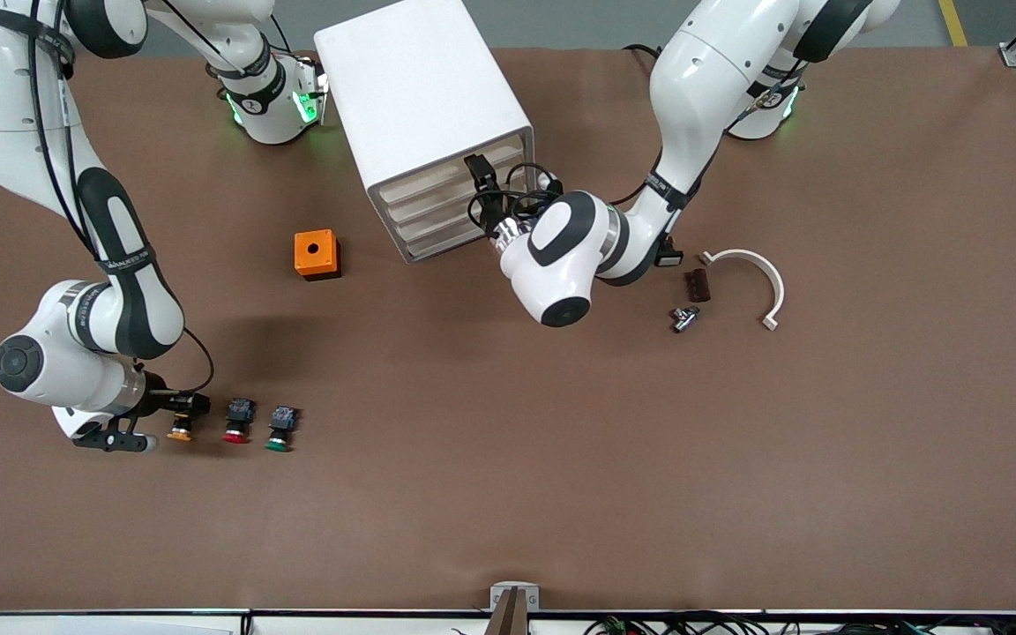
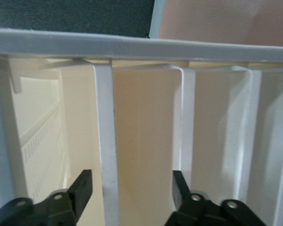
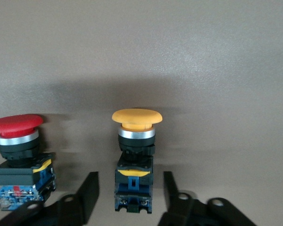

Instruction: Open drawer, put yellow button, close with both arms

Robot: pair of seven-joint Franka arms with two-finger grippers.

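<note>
Yellow button (image 3: 136, 155): smooth, slightly glossy plastic cap, bright metal collar, black and blue plastic body between the right gripper's matt black fingers (image 3: 87, 195).
Drawer (image 2: 146, 155): smooth pale plastic front with a soft sheen, between the left gripper's matt black fingers (image 2: 82, 188).
Table (image 1: 508, 459): matt brown covering, faintly textured.
Arms (image 1: 684, 97): glossy white shells, black bands.

Two robot arms (image 1: 93, 256) (image 1: 702, 106) work at one brown table (image 1: 561, 459). One white cabinet (image 1: 420, 106) holds four drawers (image 1: 437, 207). Three push-buttons lie in a row: one yellow (image 1: 180, 429), one red (image 1: 237, 422), one green (image 1: 280, 429). There is one orange box (image 1: 316, 254), one white curved bracket (image 1: 759, 278), one small brown block (image 1: 697, 285) and one small metal fitting (image 1: 684, 317).
</note>
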